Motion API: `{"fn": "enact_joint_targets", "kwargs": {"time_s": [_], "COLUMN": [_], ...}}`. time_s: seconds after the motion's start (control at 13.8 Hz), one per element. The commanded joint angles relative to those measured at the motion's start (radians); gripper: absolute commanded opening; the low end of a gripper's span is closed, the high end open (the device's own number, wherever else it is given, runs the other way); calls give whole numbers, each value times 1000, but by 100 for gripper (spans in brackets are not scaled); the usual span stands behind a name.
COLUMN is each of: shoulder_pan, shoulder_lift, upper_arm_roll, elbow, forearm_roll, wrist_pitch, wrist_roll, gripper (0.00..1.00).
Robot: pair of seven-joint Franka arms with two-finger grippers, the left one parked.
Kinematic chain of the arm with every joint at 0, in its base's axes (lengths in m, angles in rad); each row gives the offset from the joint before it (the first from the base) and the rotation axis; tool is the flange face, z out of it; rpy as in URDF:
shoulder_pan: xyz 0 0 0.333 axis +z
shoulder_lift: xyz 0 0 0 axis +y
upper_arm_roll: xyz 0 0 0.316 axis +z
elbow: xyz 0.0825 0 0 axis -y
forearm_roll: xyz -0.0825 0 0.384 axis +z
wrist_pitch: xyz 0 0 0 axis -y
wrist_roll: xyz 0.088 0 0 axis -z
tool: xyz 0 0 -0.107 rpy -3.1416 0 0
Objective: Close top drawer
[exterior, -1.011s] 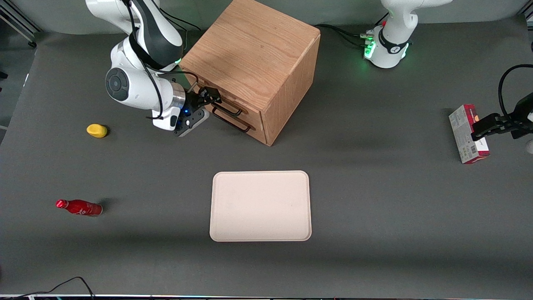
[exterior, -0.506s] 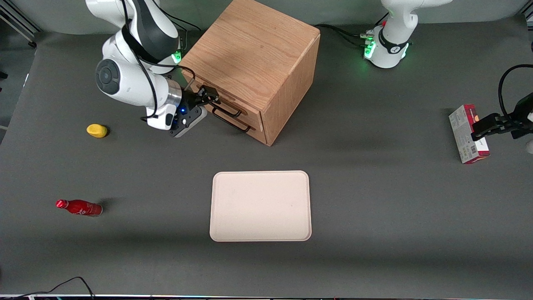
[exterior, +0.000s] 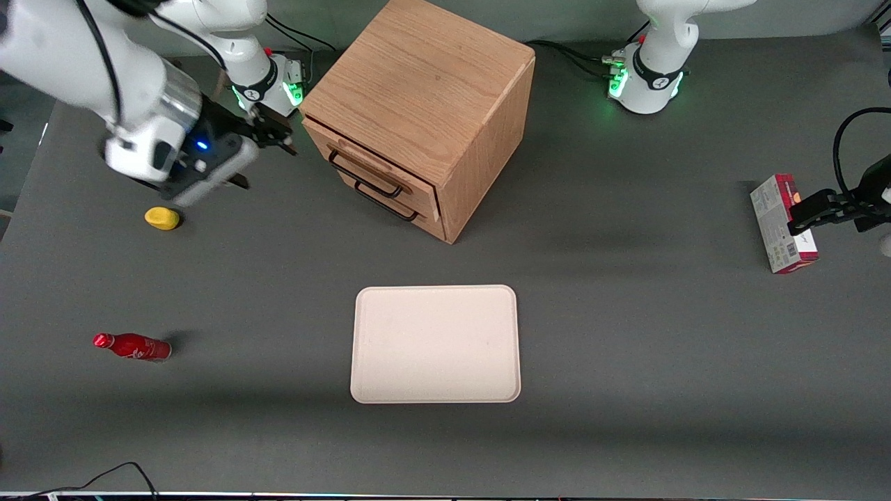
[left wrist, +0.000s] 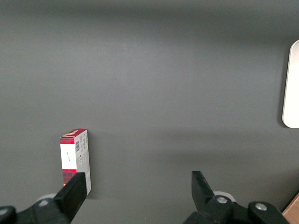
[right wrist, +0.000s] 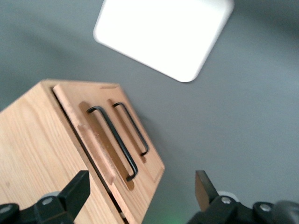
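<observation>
The top drawer of the oak cabinet shows its flat front and black bar handle almost level with the lower drawer front. In the right wrist view the top drawer has a thin dark gap along its edge. My right gripper hangs open above the table, apart from the cabinet and out in front of the drawers, toward the working arm's end. Nothing is between its fingers.
A yellow object lies on the table under the working arm. A red bottle lies nearer the front camera. A beige tray sits mid-table. A red and white box stands toward the parked arm's end.
My gripper has left the drawer handle and drawn back and up, away from the cabinet toward the working arm's end. The top drawer front still sits where it was.
</observation>
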Motion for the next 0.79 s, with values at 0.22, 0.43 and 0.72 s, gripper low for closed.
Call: {"fn": "enact_joint_targets", "kwargs": {"time_s": [0.22,0.43,0.72], "shoulder_pan": [10,12,12], "shoulder_lift": [-100,-122,-111], "upper_arm_roll": [-146,-291,-299], "elbow": [146,108,90], "forearm_roll": [-228,-213,-179], "wrist_pitch": [-265,-256,-219], "wrist_roll": [237,240,229], "gripper": [100,100,100]}}
